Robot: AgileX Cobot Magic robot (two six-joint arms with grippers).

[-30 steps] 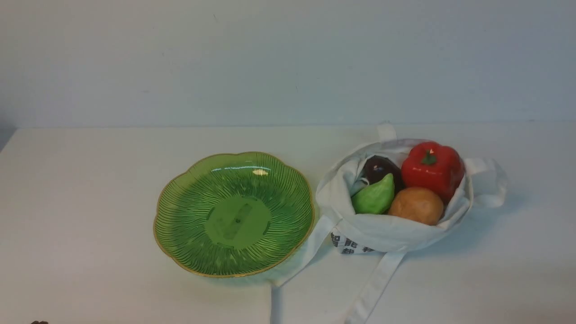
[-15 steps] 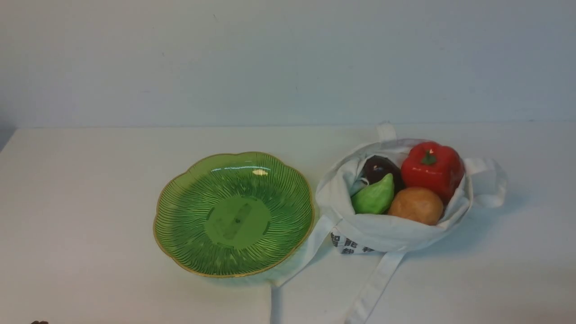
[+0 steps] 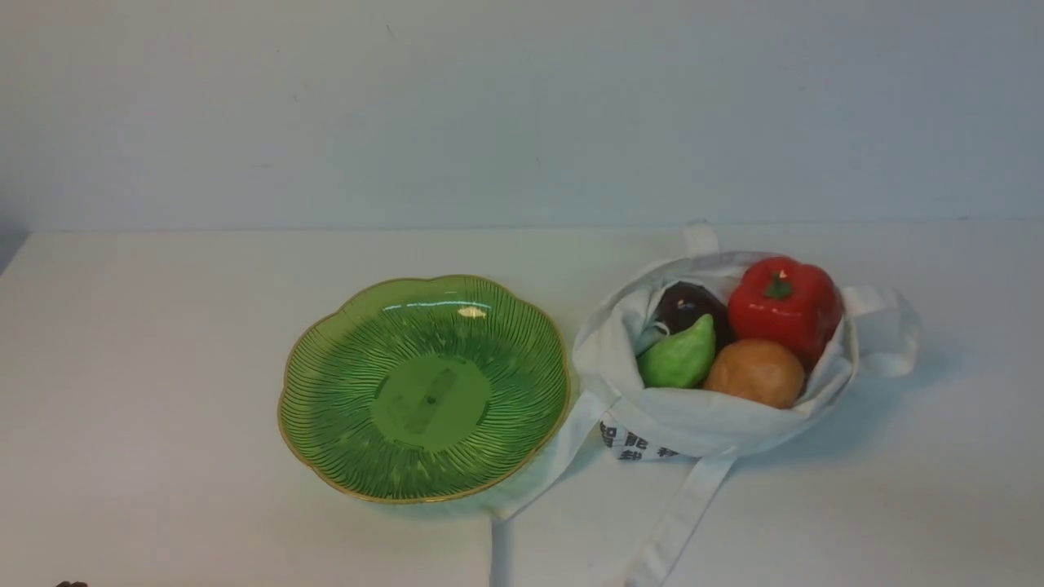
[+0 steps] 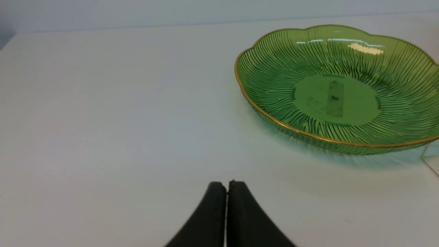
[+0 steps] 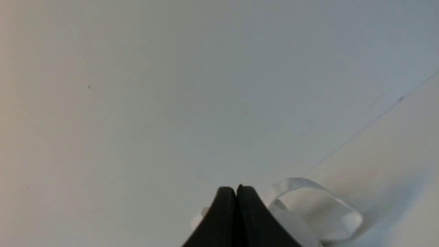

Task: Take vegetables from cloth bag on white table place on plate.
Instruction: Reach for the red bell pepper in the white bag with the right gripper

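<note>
The cloth bag (image 3: 693, 420) lies open on the white table (image 3: 163, 367), right of centre. Inside it sit the red bell pepper (image 3: 785, 303), the dark eggplant (image 3: 685, 303), the pale green gourd (image 3: 679, 357) and the tan potato (image 3: 755, 372). The empty green plate (image 3: 424, 387) stands just left of the bag; it also shows in the left wrist view (image 4: 337, 89). My left gripper (image 4: 227, 185) is shut and empty, over bare table short of the plate. My right gripper (image 5: 236, 189) is shut and empty, with a bag strap loop (image 5: 315, 209) just beside it. Neither gripper shows in the front view.
Two long bag straps (image 3: 677, 522) trail toward the table's near edge. A plain wall (image 3: 522, 114) rises behind the table's far edge. The table's left edge shows at the far left.
</note>
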